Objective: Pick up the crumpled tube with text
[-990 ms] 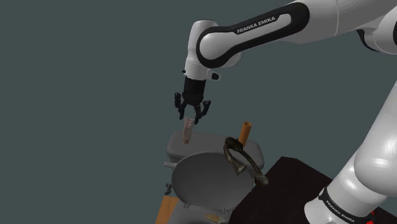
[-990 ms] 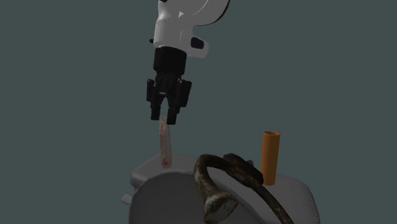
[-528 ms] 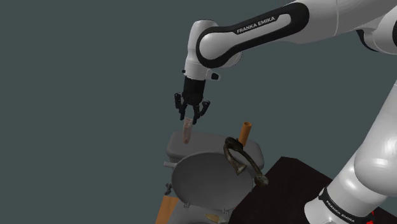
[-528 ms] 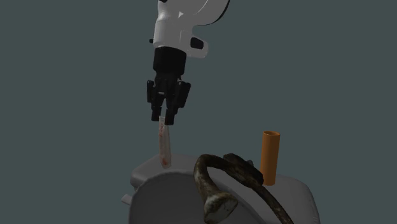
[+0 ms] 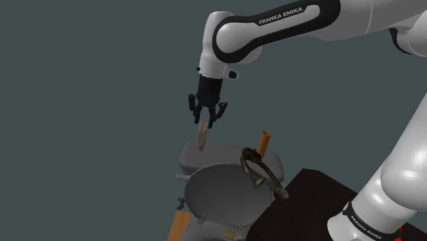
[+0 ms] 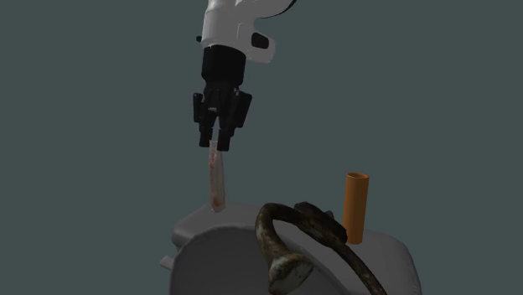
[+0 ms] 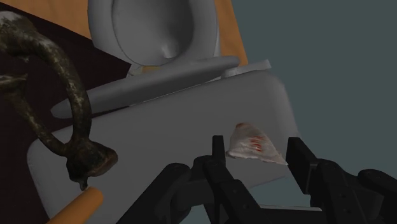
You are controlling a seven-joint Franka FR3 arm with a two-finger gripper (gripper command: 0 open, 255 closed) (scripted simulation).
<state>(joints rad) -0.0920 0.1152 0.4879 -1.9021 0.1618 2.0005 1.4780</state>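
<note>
The crumpled tube [image 6: 216, 178] is pale pink-white with red print and hangs upright, its lower end close over the back corner of a grey toilet tank [image 6: 193, 228]. My black gripper [image 6: 216, 144] points straight down and is shut on the tube's top end. In the shoulder view the gripper [image 5: 204, 123] holds the tube [image 5: 200, 137] above the tank [image 5: 188, 159]. In the wrist view the tube [image 7: 254, 145] sits clasped between the fingers [image 7: 217, 162], with the tank's top [image 7: 191, 121] behind it.
An orange cylinder [image 6: 356, 207] stands upright on the tank's other end. A dark, rusty curved piece [image 6: 293, 243] lies across the raised toilet lid [image 5: 219, 195]. My dark stand [image 5: 311, 198] is at the shoulder view's lower right. The toilet bowl [image 7: 159, 32] lies in front of the tank.
The fingers closed on the tube's top, then the hand rose a little, taking the tube up with it.
</note>
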